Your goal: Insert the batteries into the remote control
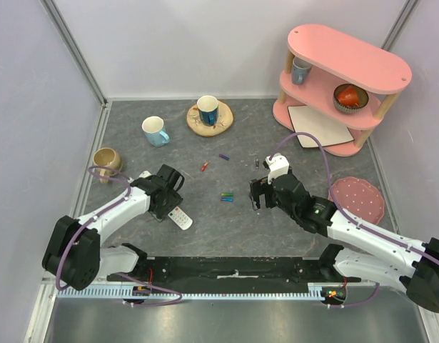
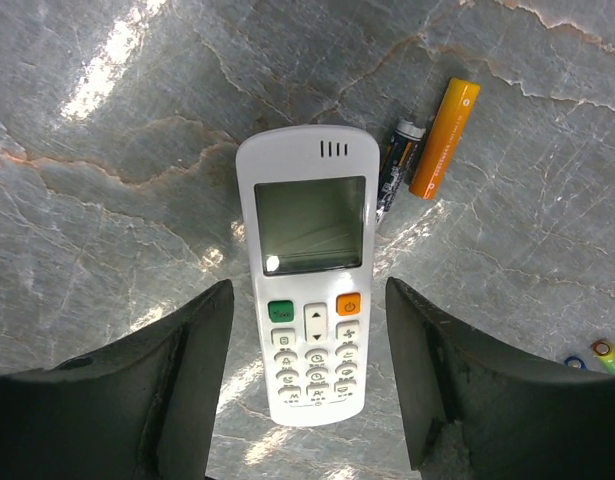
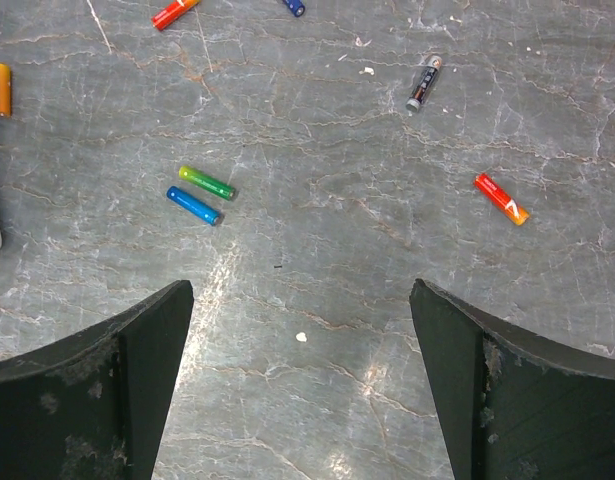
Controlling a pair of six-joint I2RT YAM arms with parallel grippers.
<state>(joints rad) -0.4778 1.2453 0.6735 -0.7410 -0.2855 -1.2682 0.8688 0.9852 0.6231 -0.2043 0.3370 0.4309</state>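
One remote control (image 2: 312,280), half hidden overhead, framed by my released left tool (image 2: 307,290), right tool (image 3: 299,290) also released, eight batteries (image 3: 206,182), two beside the remote.

Left gripper (image 1: 170,207) over remote control (image 1: 180,219) — batteries (image 1: 227,197) nearby.

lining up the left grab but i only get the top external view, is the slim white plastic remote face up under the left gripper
Observer: Yes. The left wrist view shows the slim white plastic remote face up, screen and buttons showing, between the open fingers of the left gripper, which do not touch it.
Operator: any batteries close to it that i can't make out
Observer: Two. An orange cylindrical battery and a dark cylindrical battery lie side by side next to the remote's screen end, the dark one nearer the remote.
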